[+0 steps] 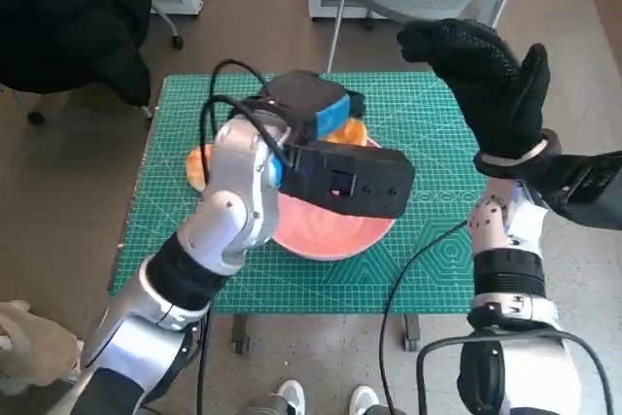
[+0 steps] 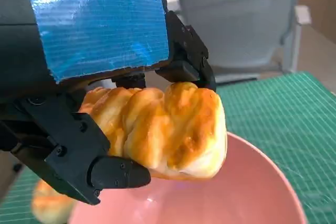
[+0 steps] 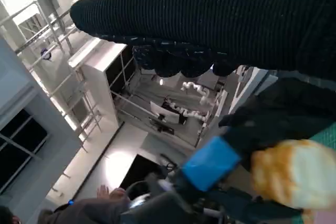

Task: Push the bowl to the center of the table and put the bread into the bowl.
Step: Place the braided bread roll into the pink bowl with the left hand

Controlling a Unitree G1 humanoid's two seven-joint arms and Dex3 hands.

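Left wrist view gave the clearest look at the bread (image 2: 168, 129): a twisted, golden-brown roll, glazed on its ridges and paler in the creases and along its underside. It was pinched in the left hand (image 2: 100, 77), black fingers (image 2: 113, 174) pressing it from one side and others hooked over it from the opposite side, and it hung just above the pink bowl (image 2: 247, 192) without touching the smooth inside. From the head view the bowl (image 1: 330, 230) sat on the green tabletop (image 1: 428, 133) a little toward 3 o'clock of its middle, with the left hand (image 1: 306, 109) over the bowl's 12 o'clock rim. A second pale roll (image 1: 198, 164) lay at the bowl's 9 o'clock. The gloved right hand (image 1: 486, 70) was lifted over the tabletop's 2 o'clock corner, fingers spread wide, holding nothing.
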